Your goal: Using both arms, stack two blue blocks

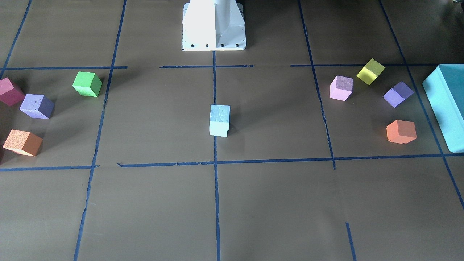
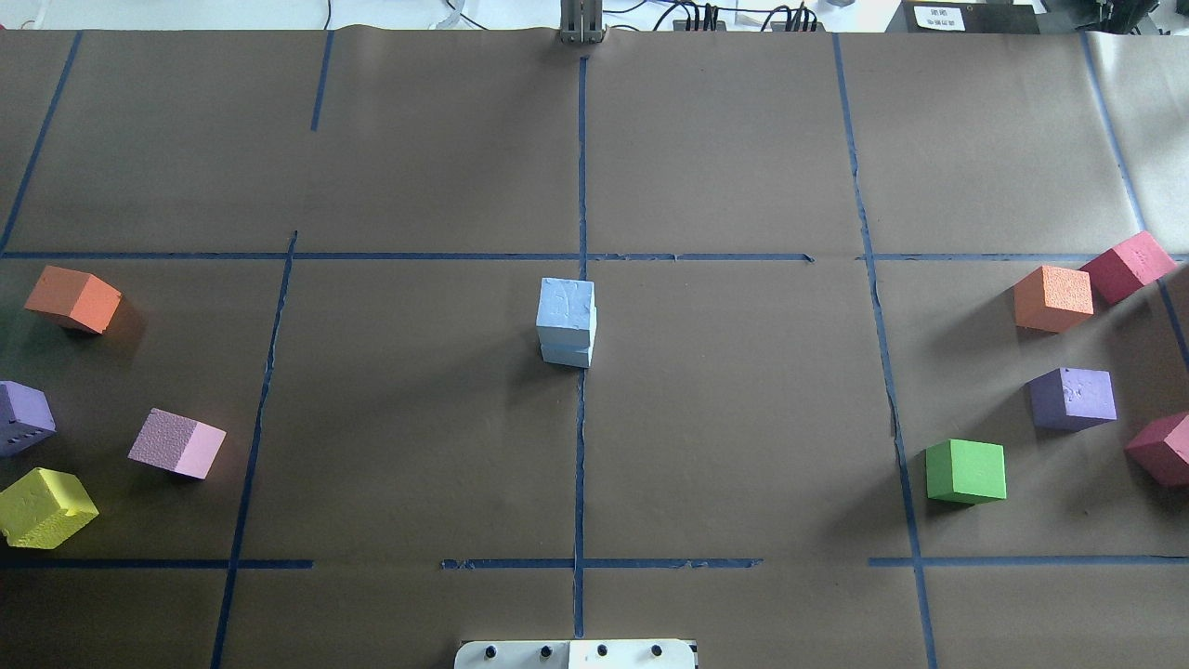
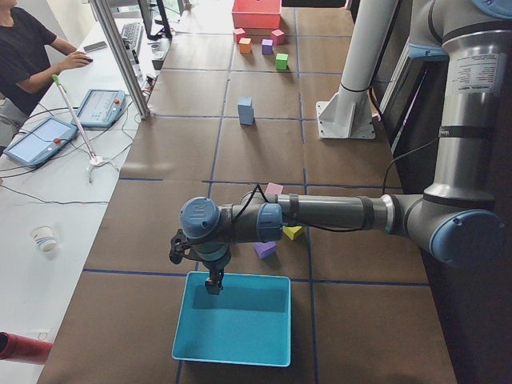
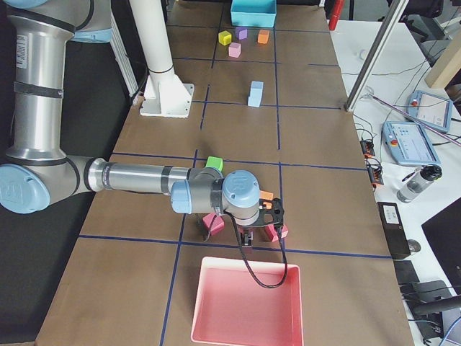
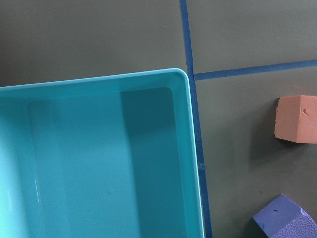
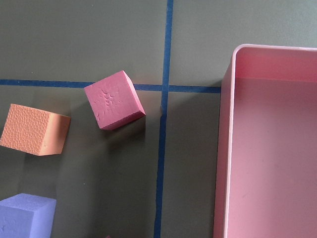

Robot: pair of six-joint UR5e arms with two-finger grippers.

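The two pale blue blocks stand stacked at the table's centre, on the middle tape line. The upper block (image 2: 567, 309) has a scuffed top and sits slightly offset on the lower block (image 2: 567, 355). The stack also shows in the front view (image 1: 219, 119) and both side views (image 3: 246, 110) (image 4: 255, 94). My left gripper (image 3: 214, 282) hangs over the teal box, far from the stack. My right gripper (image 4: 247, 236) hangs near the pink tray, also far from it. Each shows in the side view of its own side, but I cannot tell if they are open or shut.
The teal box (image 1: 446, 101) lies at my left end, with orange (image 1: 401, 131), purple (image 1: 398, 94), yellow (image 1: 370, 71) and pink (image 1: 341, 88) cubes nearby. The pink tray (image 4: 245, 306) lies at my right end, near green (image 2: 966, 471), purple (image 2: 1073, 399), orange (image 2: 1053, 298) and red (image 2: 1128, 266) cubes. The white pedestal (image 1: 214, 25) stands behind the stack.
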